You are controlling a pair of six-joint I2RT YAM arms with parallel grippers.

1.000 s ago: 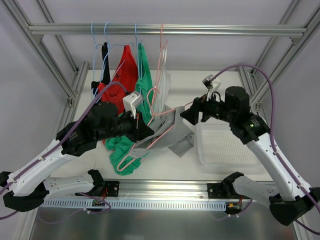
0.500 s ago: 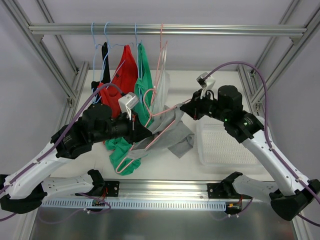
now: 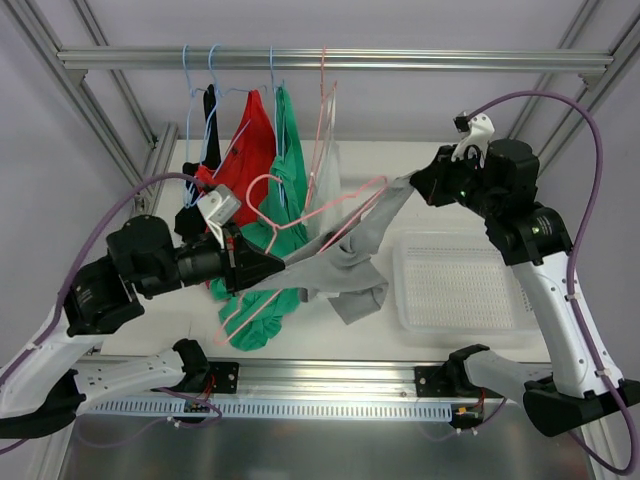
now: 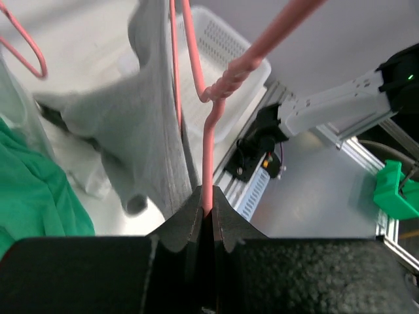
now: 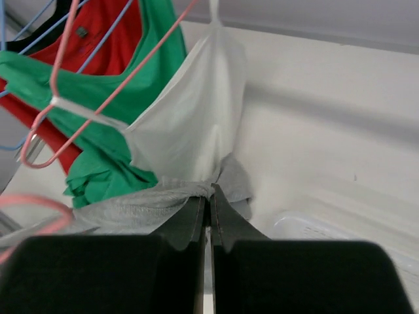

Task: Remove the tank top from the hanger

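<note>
Over the surface (image 3: 370, 160), the right tool (image 5: 209, 196), newly clamped on the tank top (image 3: 340, 265), has hauled it toward the far-right corner. The left tool (image 4: 206, 203) pinches the pink hanger (image 4: 207, 157), so the top is probably sliding free.

Overhead rear view, close wrist views, all sharing tank top (image 3: 340, 265)

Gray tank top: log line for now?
left gripper: shut on pink hanger | right gripper: shut on gray tank top | status: not yet off hanger

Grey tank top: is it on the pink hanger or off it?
On. The grey tank top drapes over the pink hanger, which the left tool grips; the right tool pulls one end taut.
</note>
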